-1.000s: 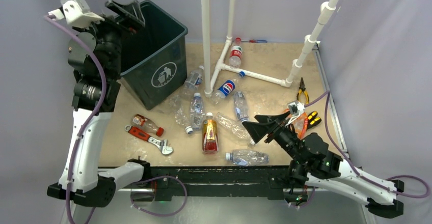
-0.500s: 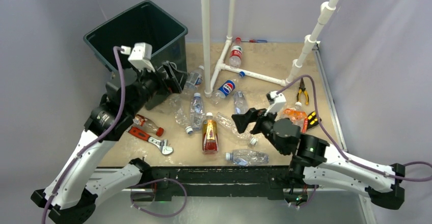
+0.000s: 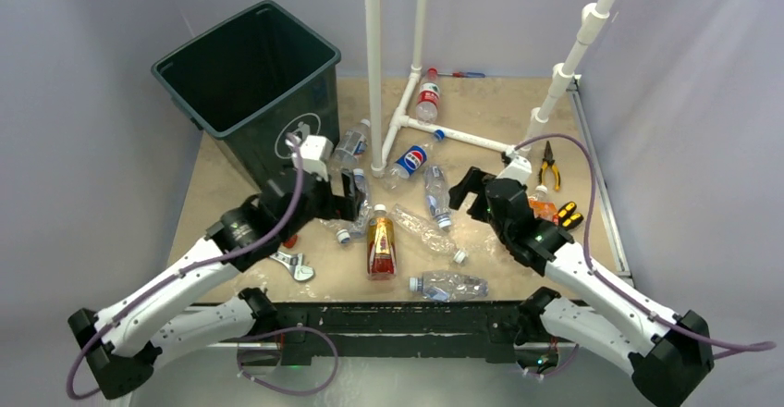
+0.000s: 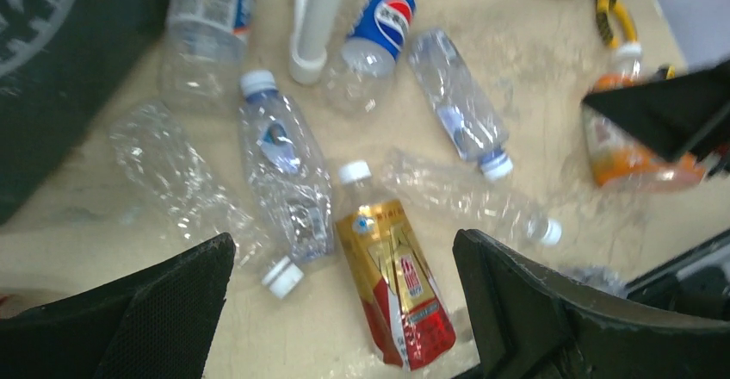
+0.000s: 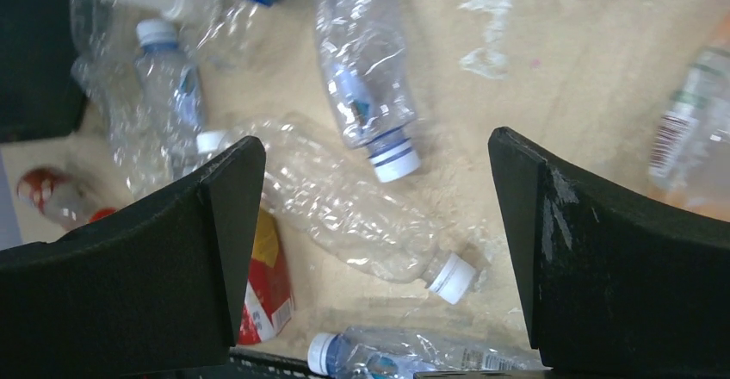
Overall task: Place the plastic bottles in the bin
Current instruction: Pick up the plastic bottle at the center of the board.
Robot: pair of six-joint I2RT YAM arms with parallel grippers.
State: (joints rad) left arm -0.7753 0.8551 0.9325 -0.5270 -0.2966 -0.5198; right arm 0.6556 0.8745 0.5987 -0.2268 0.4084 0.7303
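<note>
The dark green bin (image 3: 277, 139) stands at the far left. Several plastic bottles lie scattered mid-table: a gold-and-red labelled one (image 3: 380, 243), a crushed clear one (image 3: 421, 227), a clear one (image 3: 436, 194), a blue-labelled one (image 3: 411, 160) and one near the front edge (image 3: 450, 285). My left gripper (image 3: 347, 199) hovers open over this cluster, with the gold bottle (image 4: 392, 276) lying between its fingers in the left wrist view. My right gripper (image 3: 467, 194) is also open and empty. It hangs above the crushed clear bottle (image 5: 344, 215) and the clear bottle's white cap (image 5: 392, 159).
A white pipe frame (image 3: 373, 65) rises behind the bottles, with a red-labelled bottle (image 3: 427, 96) beside it. An orange bottle (image 3: 541, 208) and pliers (image 3: 549, 162) lie at the right. A wrench (image 3: 294, 264) sits under my left arm.
My left arm has swung down from above the bin to the bottles mid-table. My right arm has come down lower over them. Both grippers stayed open.
</note>
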